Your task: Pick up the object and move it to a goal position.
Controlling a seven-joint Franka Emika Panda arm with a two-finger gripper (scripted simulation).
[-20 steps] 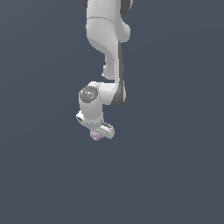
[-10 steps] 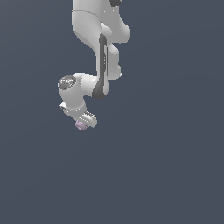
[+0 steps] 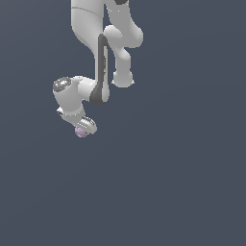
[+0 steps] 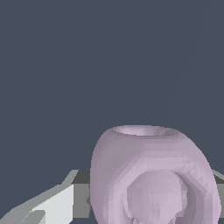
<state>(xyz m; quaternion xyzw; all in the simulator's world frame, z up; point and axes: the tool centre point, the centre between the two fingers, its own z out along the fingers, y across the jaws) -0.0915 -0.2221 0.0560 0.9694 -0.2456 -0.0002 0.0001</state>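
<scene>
The object [image 3: 80, 132] is a small pale pink-lilac rounded lump. It sits at the tip of my white gripper [image 3: 83, 129], in the exterior view's left half. My gripper is shut on it and holds it up off the plain grey ground. In the wrist view the object [image 4: 153, 175] fills the lower part of the picture, with a ring-like mark facing the camera. One pale finger [image 4: 52, 205] shows beside it; part of the other finger shows at the right edge.
My white arm [image 3: 103, 43] reaches down from the top of the exterior view. All around is a uniform dark grey-blue surface [image 3: 182, 182].
My gripper has swung toward the exterior view's left and slightly upward over the last second, carrying the object with it. The wrist has turned as it moved.
</scene>
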